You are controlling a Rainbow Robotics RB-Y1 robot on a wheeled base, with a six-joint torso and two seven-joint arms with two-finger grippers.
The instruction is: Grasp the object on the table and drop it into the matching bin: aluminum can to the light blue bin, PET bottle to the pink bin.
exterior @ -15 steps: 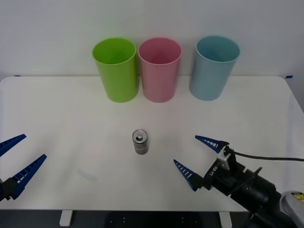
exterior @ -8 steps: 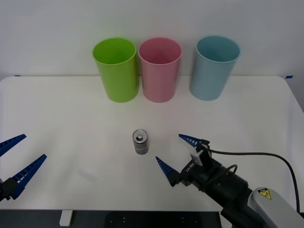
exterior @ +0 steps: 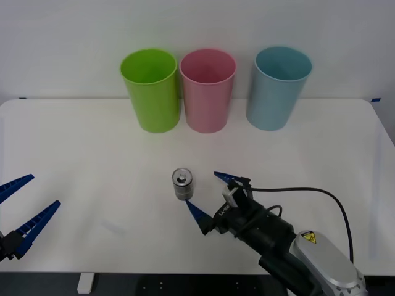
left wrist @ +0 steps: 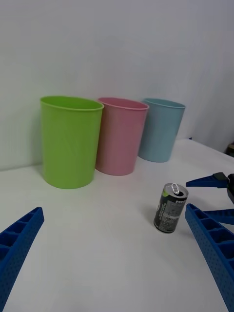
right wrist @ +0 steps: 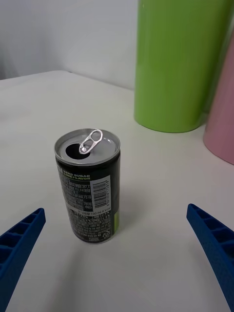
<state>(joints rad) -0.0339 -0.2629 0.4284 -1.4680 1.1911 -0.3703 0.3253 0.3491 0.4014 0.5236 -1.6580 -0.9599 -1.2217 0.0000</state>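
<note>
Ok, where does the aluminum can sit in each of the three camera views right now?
Front view: aluminum can stands mid-table, just left of the open right gripper.
Right wrist view: the can stands upright, centre-left.
Left wrist view: the can is lower right of centre.
Shared landmark: the lime green bin, visible in all three.

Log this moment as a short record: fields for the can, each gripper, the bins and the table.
can: aluminum can, upright on the table, pull-tab top, not gripped
right gripper: right gripper, open, low over the table just beside the can, fingers apart and not touching it
left gripper: left gripper, open, at the near left edge of the table, away from the can
bins: lime green bin, pink bin, light blue bin, in a row at the far side
target: light blue bin
</note>
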